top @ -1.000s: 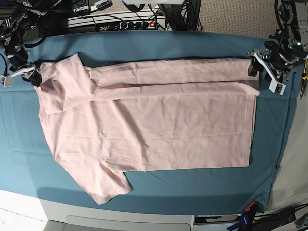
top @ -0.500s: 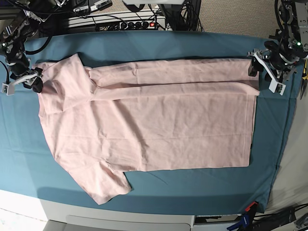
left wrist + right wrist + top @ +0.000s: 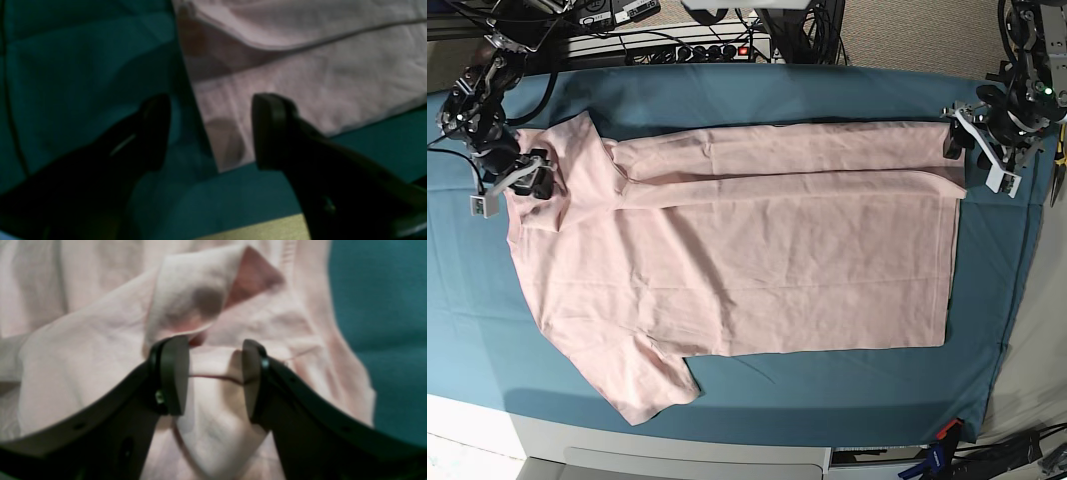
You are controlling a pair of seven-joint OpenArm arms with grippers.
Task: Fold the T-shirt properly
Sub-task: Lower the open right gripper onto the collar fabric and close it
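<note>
Right wrist view: right gripper (image 3: pixel 213 376) jaws apart, straddling a raised fold of the T-shirt (image 3: pixel 100 340); left gripper (image 3: pixel 210 130) spread over its corner.

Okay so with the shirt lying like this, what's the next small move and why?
Probably close the right gripper on the T-shirt fabric bunched between its open jaws; the left gripper already straddles the hem corner, open.
</note>
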